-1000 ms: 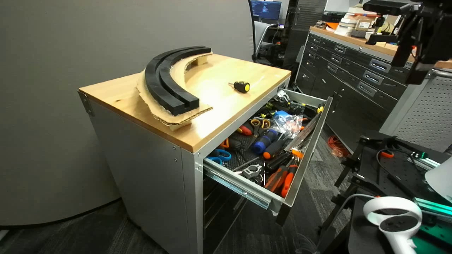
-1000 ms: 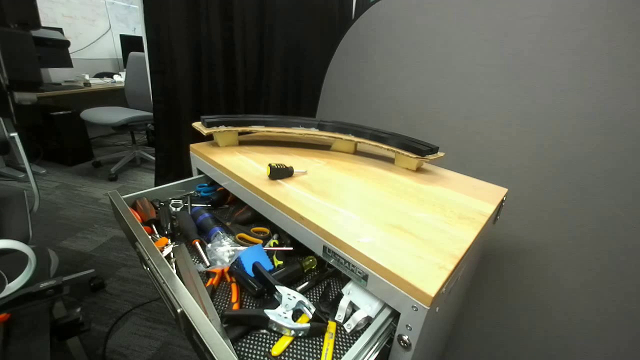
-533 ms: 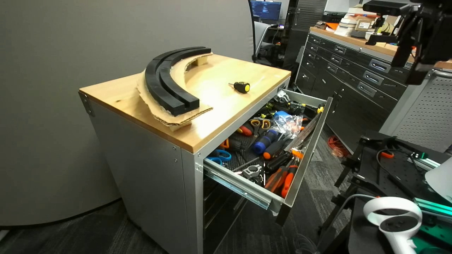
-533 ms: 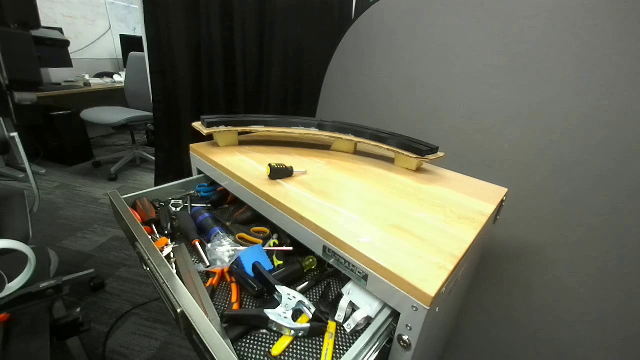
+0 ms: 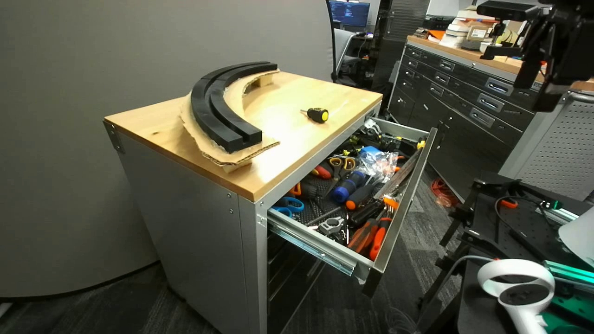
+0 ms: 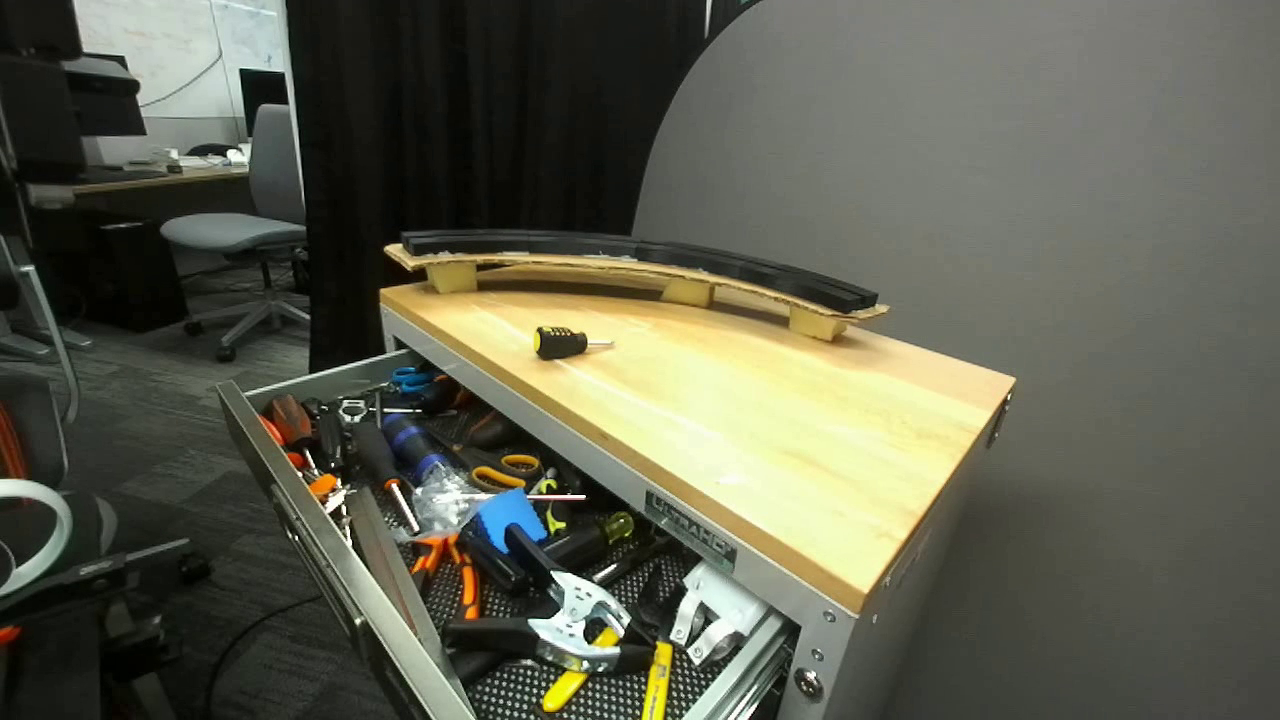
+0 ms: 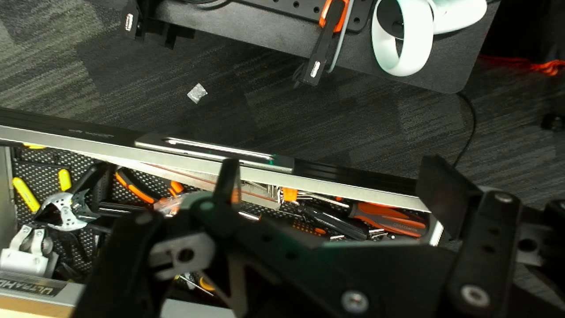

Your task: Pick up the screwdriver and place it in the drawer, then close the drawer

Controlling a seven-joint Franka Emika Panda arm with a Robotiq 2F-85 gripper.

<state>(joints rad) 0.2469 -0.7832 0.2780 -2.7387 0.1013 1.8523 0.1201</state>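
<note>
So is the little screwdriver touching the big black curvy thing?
Apart. In both exterior views, cardboard and the wooden top show between the screwdriver and the black curved piece.

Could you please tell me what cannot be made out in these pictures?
Screwdriver: tip too small to identify in both exterior views.
Drawer: front lip cut off by the bottom edge in an exterior view; back hidden under the wooden top in both exterior views; middle largely hidden by the gripper in the wrist view.

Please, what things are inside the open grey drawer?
Among others, the drawer holds yellow-handled scissors, orange-handled tools, a spring clamp and crumpled clear plastic. What lies beneath these, or farther back under the wooden top, is covered from view.
</note>
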